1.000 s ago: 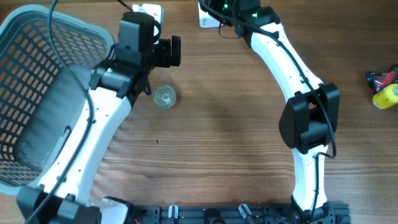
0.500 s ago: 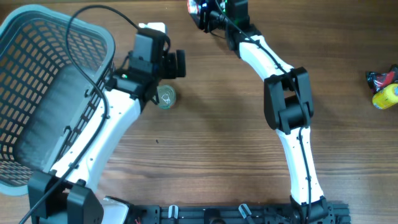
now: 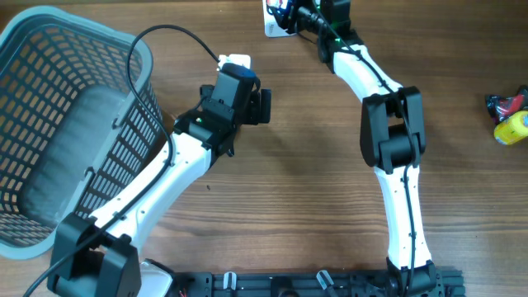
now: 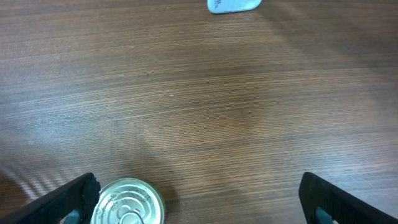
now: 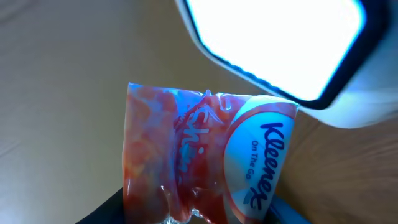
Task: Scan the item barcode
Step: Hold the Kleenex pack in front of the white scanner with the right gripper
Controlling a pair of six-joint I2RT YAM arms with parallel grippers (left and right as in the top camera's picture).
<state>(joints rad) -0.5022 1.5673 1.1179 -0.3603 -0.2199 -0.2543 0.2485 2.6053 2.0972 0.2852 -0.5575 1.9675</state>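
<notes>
In the right wrist view a red-orange Kleenex tissue packet point(image 5: 205, 162) stands between my right gripper's point(image 5: 199, 214) jaws, which are shut on it. The packet is held up just under the white scanner point(image 5: 280, 43) and its bright window. Overhead, that gripper point(image 3: 287, 11) is at the table's far edge, beside the scanner point(image 3: 274, 26). My left gripper point(image 4: 198, 188) is open and well above the wood. A silver can point(image 4: 127, 202) stands upright right by its left finger point(image 4: 74, 199). Overhead, the left gripper point(image 3: 257, 106) is near mid-table and the can is hidden under the arm.
A grey plastic basket point(image 3: 49, 49) fills the left side of the table. A yellow item point(image 3: 511, 128) and a red-black one point(image 3: 505, 103) lie at the right edge. A pale object point(image 4: 233, 5) shows at the top of the left wrist view.
My left arm has swung right and toward mid-table, covering the can in the overhead view. The right gripper shifted slightly along the far edge by the scanner, still holding the packet.
</notes>
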